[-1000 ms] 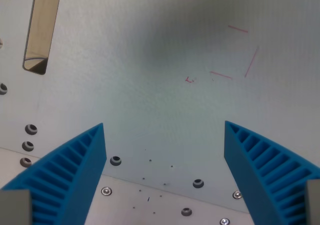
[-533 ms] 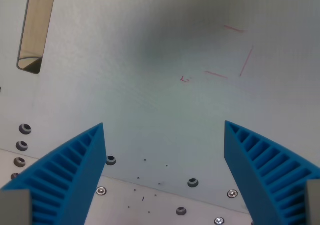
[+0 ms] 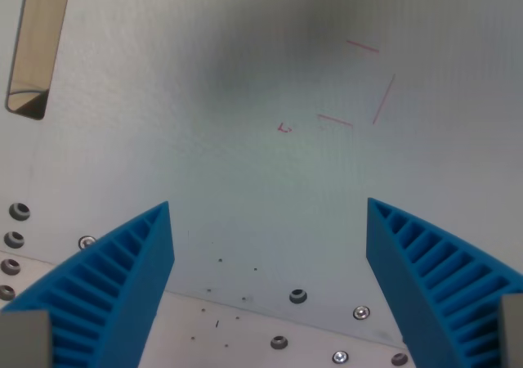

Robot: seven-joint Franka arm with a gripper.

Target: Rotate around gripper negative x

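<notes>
Your view looks down on a pale bench (image 3: 245, 180) with red pen marks (image 3: 359, 90), a slot (image 3: 33, 49) upper left, and screw holes (image 3: 298, 296) between your wide-open, empty blue jaws.

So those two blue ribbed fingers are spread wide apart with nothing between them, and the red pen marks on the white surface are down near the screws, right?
Not quite. The wrist view shows the red pen marks higher up on the white surface, well away from the screws along the bottom. The rest holds: the blue ribbed fingers are spread wide apart with nothing between them.
</notes>
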